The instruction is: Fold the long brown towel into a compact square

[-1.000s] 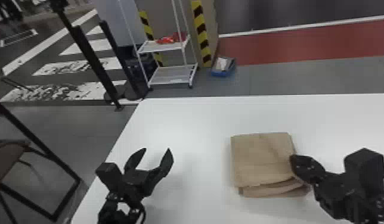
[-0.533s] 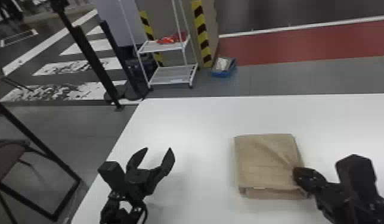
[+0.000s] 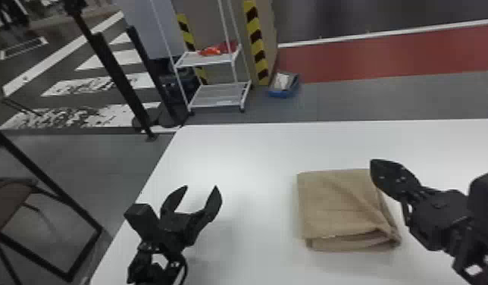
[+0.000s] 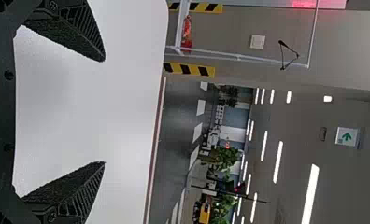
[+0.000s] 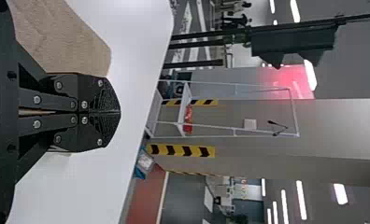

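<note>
Black right hand (image 3: 373, 165) with silver screws (image 5: 37, 99), ribbed tapered fingers (image 4: 87, 35), boxy housing (image 3: 141, 216), looped black cable (image 3: 185, 265)

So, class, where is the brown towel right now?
In the head view, the towel lies folded on the white table, right of centre, just beside the robot's right hand.

Matt brown cloth towel (image 3: 338, 204)
</note>
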### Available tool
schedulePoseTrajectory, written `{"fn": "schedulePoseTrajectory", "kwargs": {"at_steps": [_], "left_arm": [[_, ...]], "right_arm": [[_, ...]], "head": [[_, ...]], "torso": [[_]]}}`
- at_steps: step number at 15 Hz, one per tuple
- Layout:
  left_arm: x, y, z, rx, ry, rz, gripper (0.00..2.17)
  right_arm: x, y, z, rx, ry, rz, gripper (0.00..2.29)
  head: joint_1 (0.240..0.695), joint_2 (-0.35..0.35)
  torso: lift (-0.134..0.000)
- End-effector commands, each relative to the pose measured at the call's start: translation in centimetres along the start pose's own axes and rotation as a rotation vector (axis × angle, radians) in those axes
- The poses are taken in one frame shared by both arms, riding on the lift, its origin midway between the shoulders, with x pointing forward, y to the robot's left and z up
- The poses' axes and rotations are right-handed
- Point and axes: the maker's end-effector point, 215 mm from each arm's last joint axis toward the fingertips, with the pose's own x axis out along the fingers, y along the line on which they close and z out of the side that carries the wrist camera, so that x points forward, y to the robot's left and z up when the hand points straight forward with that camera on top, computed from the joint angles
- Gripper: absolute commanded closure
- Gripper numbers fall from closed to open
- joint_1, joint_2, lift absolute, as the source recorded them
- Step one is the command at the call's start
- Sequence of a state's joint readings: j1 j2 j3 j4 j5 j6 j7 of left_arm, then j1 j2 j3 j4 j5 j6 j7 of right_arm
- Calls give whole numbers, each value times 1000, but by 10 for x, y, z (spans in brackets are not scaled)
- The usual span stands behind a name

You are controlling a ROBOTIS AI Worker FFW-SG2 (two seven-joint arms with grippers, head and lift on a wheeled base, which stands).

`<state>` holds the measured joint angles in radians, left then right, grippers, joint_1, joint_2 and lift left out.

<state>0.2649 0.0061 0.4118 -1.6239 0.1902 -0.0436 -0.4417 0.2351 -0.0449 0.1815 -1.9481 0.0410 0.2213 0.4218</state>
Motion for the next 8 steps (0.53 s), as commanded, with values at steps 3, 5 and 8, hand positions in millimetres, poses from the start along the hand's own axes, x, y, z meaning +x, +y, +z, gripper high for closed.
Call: {"fn": "schedulePoseTrajectory", "kwargs": {"at_steps": [3, 5, 8], "left_arm": [[-2, -3, 4, -2, -12, -5, 90], [-2, -10, 10, 8, -32, -21, 90], [-6, -24, 19, 23, -48, -45, 90]], "right_arm": [[-17, -17, 12, 23, -85, -136, 316], [-27, -29, -3, 31, -57, -224, 83], [-55, -43, -3, 39, -90, -344, 87]], "head": [[695, 350], [695, 344], [695, 306]], "torso": [[-123], [-123], [-123]]}}
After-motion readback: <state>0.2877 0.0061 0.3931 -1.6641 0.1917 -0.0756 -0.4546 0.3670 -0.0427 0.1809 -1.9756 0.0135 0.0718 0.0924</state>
